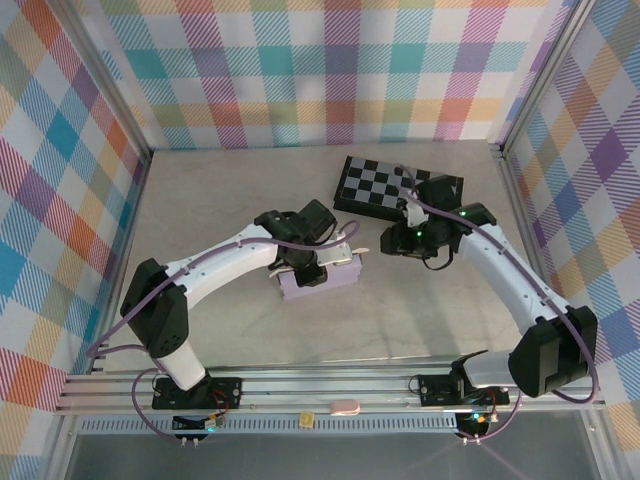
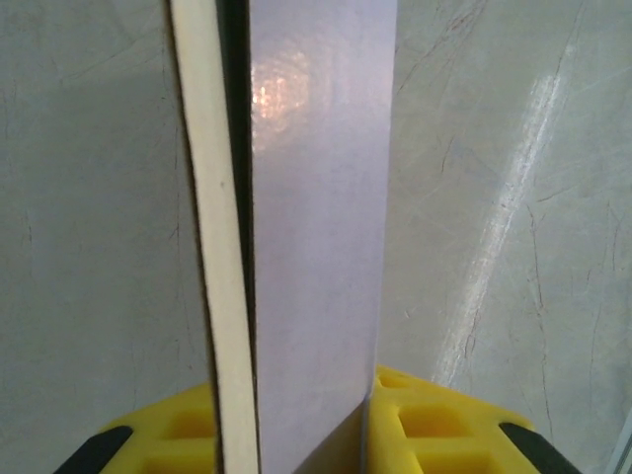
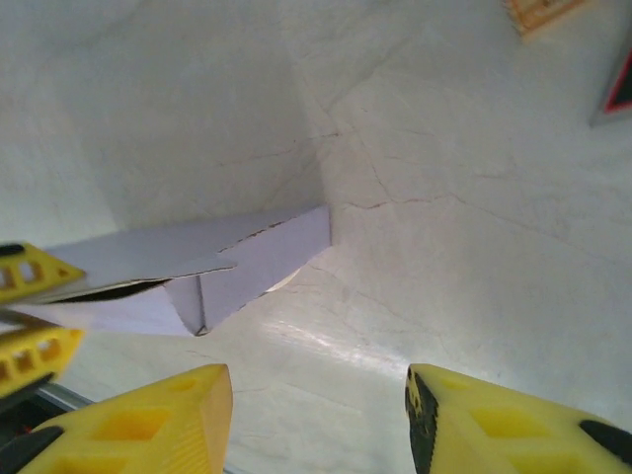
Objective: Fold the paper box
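The paper box (image 1: 322,283) is being clamped mid-table (image 1: 250,200) by the left gripper (image 2: 296,430); the right gripper (image 3: 318,400) is being held open beside it.

Open table (image 1: 215,205) left; checkerboard (image 1: 372,186) behind paper box (image 1: 340,281).

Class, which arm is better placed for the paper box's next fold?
Probably right: the right tool is open, facing the loose flap of the pale lavender cardboard box; the left tool grips its wall.
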